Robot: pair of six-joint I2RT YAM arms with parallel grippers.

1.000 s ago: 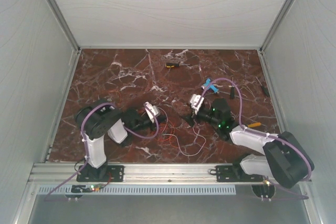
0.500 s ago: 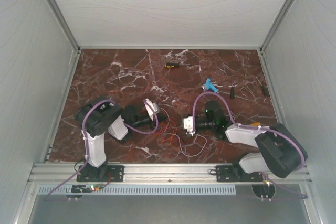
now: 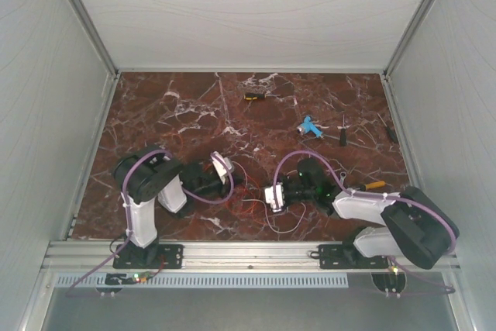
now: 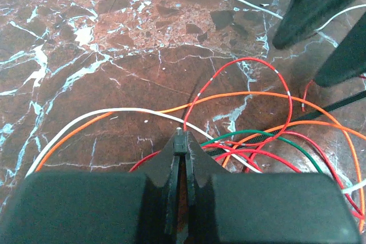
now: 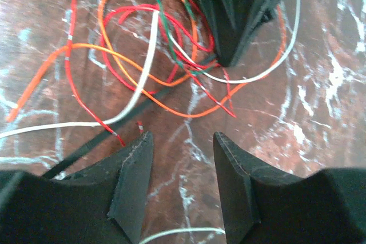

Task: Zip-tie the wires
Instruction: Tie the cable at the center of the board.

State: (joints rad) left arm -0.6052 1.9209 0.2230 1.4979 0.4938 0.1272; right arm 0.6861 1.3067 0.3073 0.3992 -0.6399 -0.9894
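The left hand (image 4: 180, 141) is closed, fingers pressed together, its tip right at the wires (image 4: 251, 59); I cannot tell whether a strand is pinched. The right hand (image 5: 183, 138) stands open with bare table (image 3: 155, 106) between its fingers, gripping nothing. From above, the tangle lies toward the table's 6 o'clock edge, with the left hand at its 9 o'clock and the right at its 3 o'clock. Only the wrist views reveal orange and green strands and a black strap (image 5: 97, 141). Only the top view shows a blue object (image 3: 309, 125) toward 1 o'clock.

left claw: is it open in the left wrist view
No, the left claw is pinched shut, no gap at its tip.
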